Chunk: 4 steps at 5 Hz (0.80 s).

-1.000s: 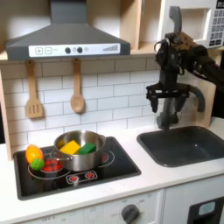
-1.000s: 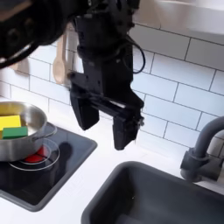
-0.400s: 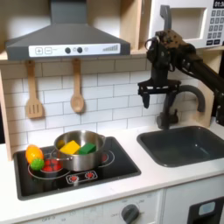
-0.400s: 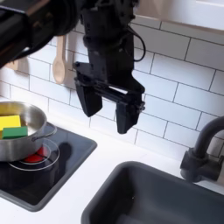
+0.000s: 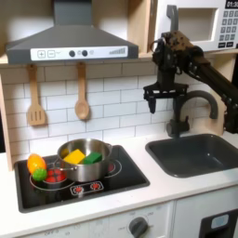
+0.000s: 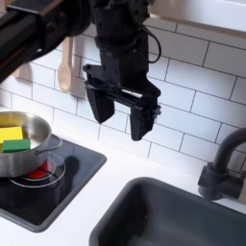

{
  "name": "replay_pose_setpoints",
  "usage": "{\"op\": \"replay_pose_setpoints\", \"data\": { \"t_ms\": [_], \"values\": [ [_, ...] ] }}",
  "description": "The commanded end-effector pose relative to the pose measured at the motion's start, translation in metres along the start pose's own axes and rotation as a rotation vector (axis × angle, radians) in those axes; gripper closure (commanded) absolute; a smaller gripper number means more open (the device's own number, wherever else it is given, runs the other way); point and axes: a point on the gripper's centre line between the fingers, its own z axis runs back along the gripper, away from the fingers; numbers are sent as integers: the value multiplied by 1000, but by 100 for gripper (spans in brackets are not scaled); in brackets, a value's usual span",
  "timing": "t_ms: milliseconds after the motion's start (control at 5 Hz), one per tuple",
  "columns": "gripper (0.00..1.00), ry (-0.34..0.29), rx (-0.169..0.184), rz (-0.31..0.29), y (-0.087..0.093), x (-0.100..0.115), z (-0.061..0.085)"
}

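My black gripper (image 5: 160,97) (image 6: 120,113) hangs open in mid-air in front of the white tile wall, with nothing between its fingers. In both exterior views it is well above the counter, between the stove and the sink. A steel pot (image 5: 85,159) (image 6: 17,146) stands on the black stovetop (image 5: 112,181) (image 6: 53,197) with a yellow piece (image 6: 9,133) and a green piece (image 6: 14,146) inside. An orange-and-green toy vegetable (image 5: 37,166) lies on the stovetop at the pot's left in the first exterior view.
A dark sink (image 5: 200,154) (image 6: 178,216) with a grey faucet (image 5: 191,107) (image 6: 223,165) lies to the gripper's right in both exterior views. A wooden spatula (image 5: 35,102) and spoon (image 5: 82,98) hang on the wall under the hood (image 5: 70,42). A microwave (image 5: 200,23) sits above.
The gripper has shifted left in the first exterior view, away from the faucet and toward the stove side. It stays open. The pot and food have not moved.
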Motion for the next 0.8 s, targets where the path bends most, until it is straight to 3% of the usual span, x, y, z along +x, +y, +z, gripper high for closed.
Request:
{"op": "replay_pose_setpoints", "data": {
  "t_ms": [0,600],
  "values": [
    [0,1,-2,4,3,10,-3],
    [0,5,-2,10,6,19,-7]
  ]
}}
